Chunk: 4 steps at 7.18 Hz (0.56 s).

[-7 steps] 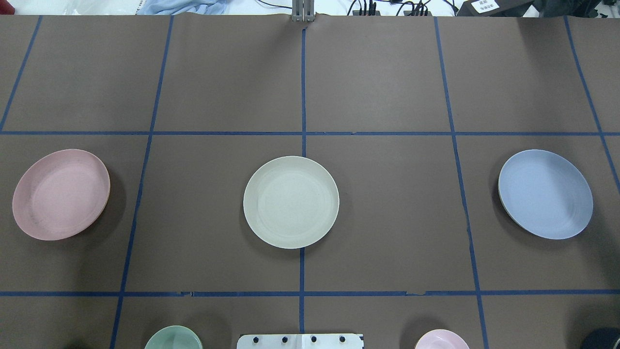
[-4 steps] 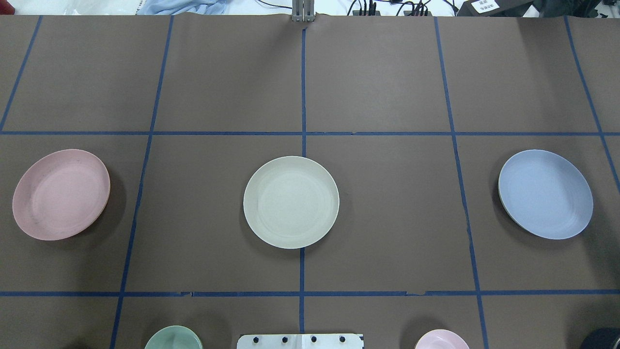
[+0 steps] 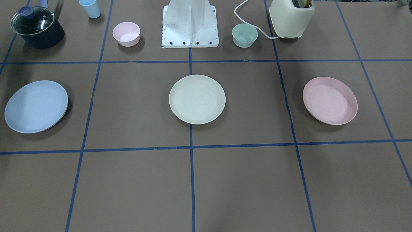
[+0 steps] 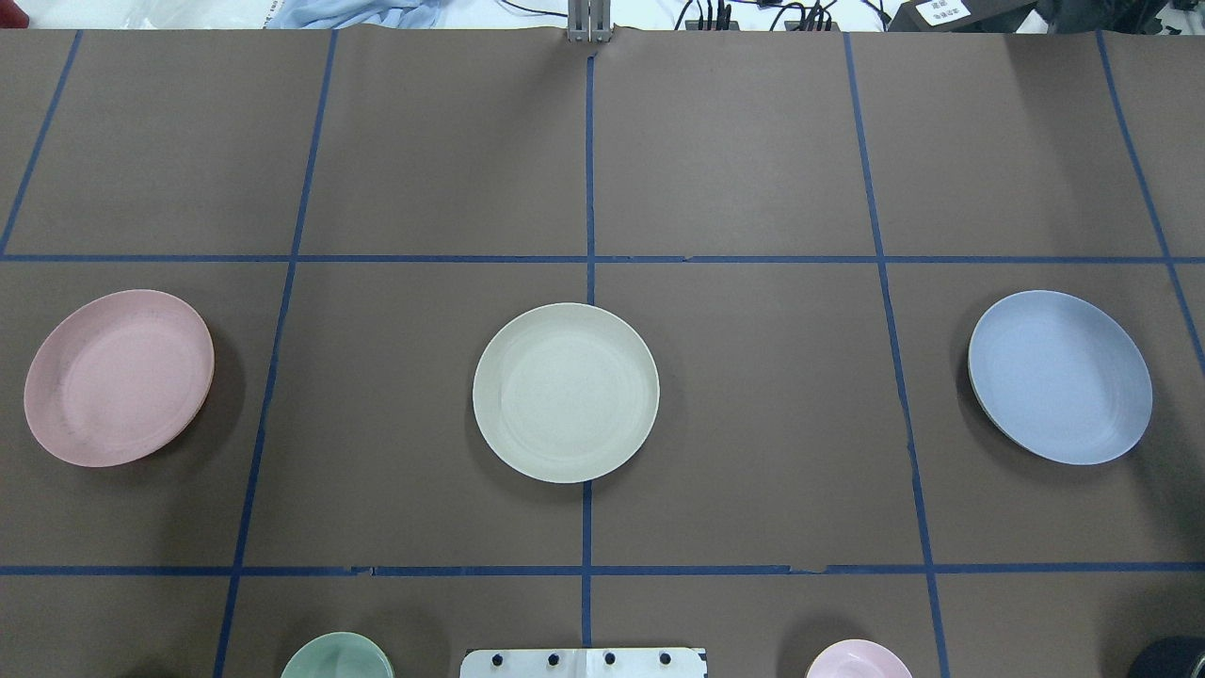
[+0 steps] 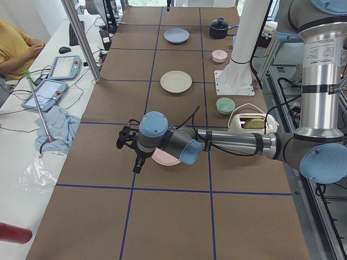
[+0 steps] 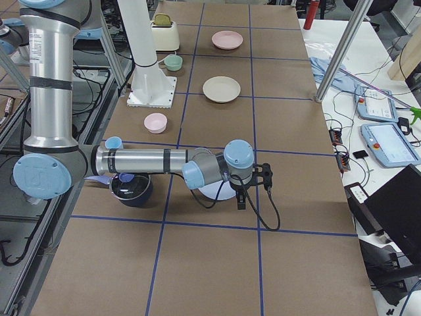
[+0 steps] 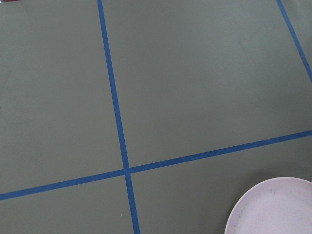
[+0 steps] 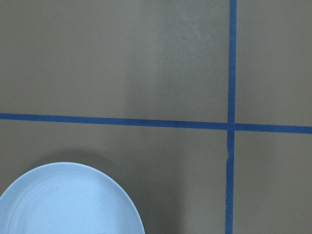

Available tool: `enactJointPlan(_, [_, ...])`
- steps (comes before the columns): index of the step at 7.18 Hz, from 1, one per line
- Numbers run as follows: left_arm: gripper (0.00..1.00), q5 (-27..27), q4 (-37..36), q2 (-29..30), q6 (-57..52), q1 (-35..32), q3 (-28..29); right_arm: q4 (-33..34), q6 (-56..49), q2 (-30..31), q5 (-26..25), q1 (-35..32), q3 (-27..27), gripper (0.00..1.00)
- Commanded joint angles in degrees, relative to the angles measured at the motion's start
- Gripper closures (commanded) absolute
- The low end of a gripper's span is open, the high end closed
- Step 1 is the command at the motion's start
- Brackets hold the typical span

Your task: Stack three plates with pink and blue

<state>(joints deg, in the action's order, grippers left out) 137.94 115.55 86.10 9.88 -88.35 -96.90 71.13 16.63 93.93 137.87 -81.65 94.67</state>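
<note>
Starting close to my base (image 4: pixel 584 663), a green bowl (image 4: pixel 336 657) sits on my left and a pink bowl (image 4: pixel 857 661) on my right. A toaster (image 3: pixel 291 17) stands beyond the green bowl toward my left end. A lidded pot (image 3: pixel 37 27) and a blue cup (image 3: pixel 90 8) stand toward my right end.

Farther out, the three plates lie in one row along the table (image 4: pixel 734 160), well apart. Each is flat with its hollow facing up, and being round, none has a long axis. The pink plate (image 4: pixel 118 377) is at my left. The cream plate (image 4: pixel 565 393) is in the middle, over the centre tape line (image 4: pixel 590 169). The blue plate (image 4: pixel 1059 377) is at my right. None rests on another.

My left gripper (image 5: pixel 126 140) hangs above the table just past the pink plate's far side, with the arm reaching over the plate. My right gripper (image 6: pixel 241 191) hangs likewise past the blue plate. Both show only from the table's ends, so I cannot tell whether they are spread or closed. Neither seems to touch a plate.
</note>
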Motion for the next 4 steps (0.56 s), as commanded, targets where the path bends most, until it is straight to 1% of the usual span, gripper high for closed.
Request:
enactJointPlan(1, [0.01,0.22,0.2,-0.23,0.05,0.2,-0.57,-0.2,-0.02,-0.07,0.12,3.59,0.17,0.0])
enactJointPlan(4, [0.0,0.31,0.47,-0.23,-0.12,0.46,-0.31,-0.11,1.73,-0.07,-0.58,6.93,-0.27,0.0])
